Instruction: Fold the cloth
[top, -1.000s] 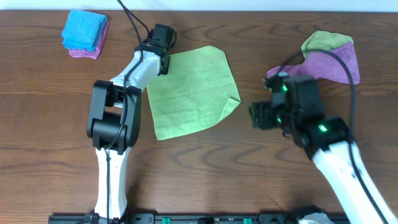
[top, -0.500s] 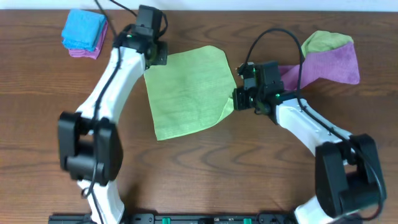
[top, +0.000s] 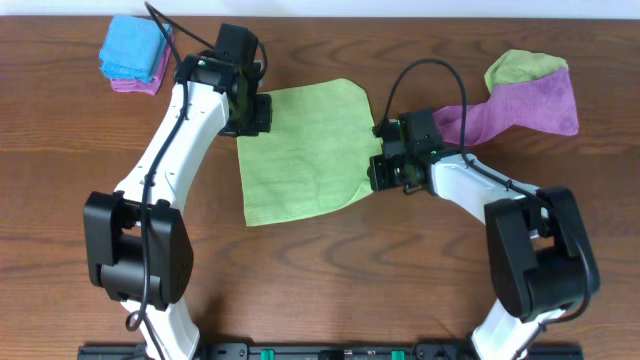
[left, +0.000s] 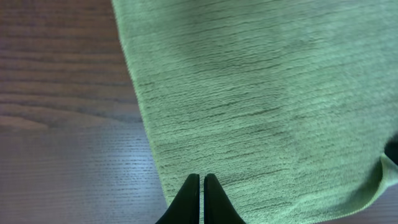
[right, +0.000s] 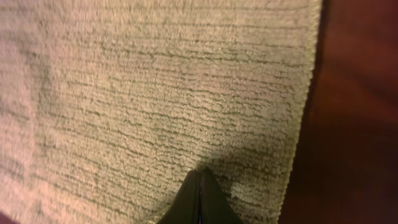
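Note:
The lime-green cloth (top: 300, 145) lies spread flat on the wooden table, with its right corner slightly curled. My left gripper (top: 252, 112) is above its upper left edge. In the left wrist view the fingers (left: 201, 177) are together above the cloth (left: 261, 93), just inside its edge. My right gripper (top: 383, 172) sits on the right corner. In the right wrist view the fingertips (right: 199, 171) are together, with the cloth (right: 155, 93) puckered at them. The white tag is not visible.
A purple cloth (top: 530, 105) with a yellower-green cloth (top: 520, 65) on it lies at the back right, close behind my right arm. A folded blue cloth (top: 135, 50) on a purple one lies at the back left.
The right arm has swung in to the cloth. The left gripper went from the top-left corner up over the left edge. The right gripper moved left onto the right corner. The cloth shifted slightly.

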